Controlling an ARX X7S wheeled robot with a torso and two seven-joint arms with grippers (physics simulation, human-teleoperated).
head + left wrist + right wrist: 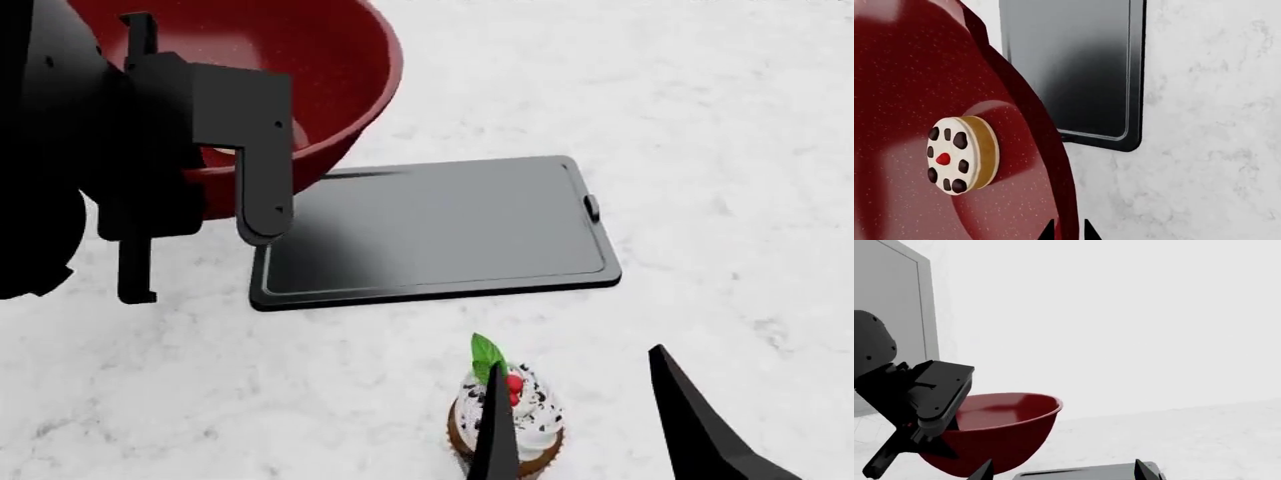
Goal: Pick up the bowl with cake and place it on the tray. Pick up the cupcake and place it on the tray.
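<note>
Matte blk blocky left pincer (pixel 200 170) housing; right pincer (pixel 594 420) w/ pointed blk fingers.

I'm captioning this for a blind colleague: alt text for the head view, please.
The left hand holds a red bowl in the air over the far-left corner of a dark tray. Nearer, a cupcake stands partly behind the right hand's open fingers.

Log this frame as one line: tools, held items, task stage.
left tool: holds glossy dark-red bowl with small iced cake, above dark tray | right tool: open and empty, frosted cupcake on table | stage: neither placed
</note>
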